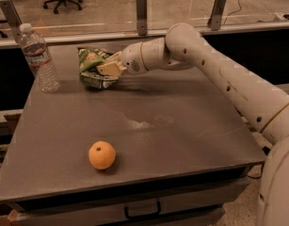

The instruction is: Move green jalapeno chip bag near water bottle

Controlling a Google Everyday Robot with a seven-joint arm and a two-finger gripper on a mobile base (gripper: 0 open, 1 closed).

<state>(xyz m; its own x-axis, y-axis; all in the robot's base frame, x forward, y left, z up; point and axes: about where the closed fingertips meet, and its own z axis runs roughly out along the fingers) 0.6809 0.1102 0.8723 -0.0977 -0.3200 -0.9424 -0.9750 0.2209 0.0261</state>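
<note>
The green jalapeno chip bag (91,68) is crumpled, dark green with pale lettering, at the back of the grey table, held just above or on its surface. My gripper (106,69) is shut on the bag's right side, its arm reaching in from the right. The water bottle (38,58), clear with a white cap and pale label, stands upright at the back left corner. A gap of about half a bag width separates the bag from the bottle.
An orange (102,155) lies near the table's front, left of centre. The grey table (181,126) has a raised back edge with metal posts (141,13) and a glass panel behind it. A drawer handle (142,211) shows below the front edge.
</note>
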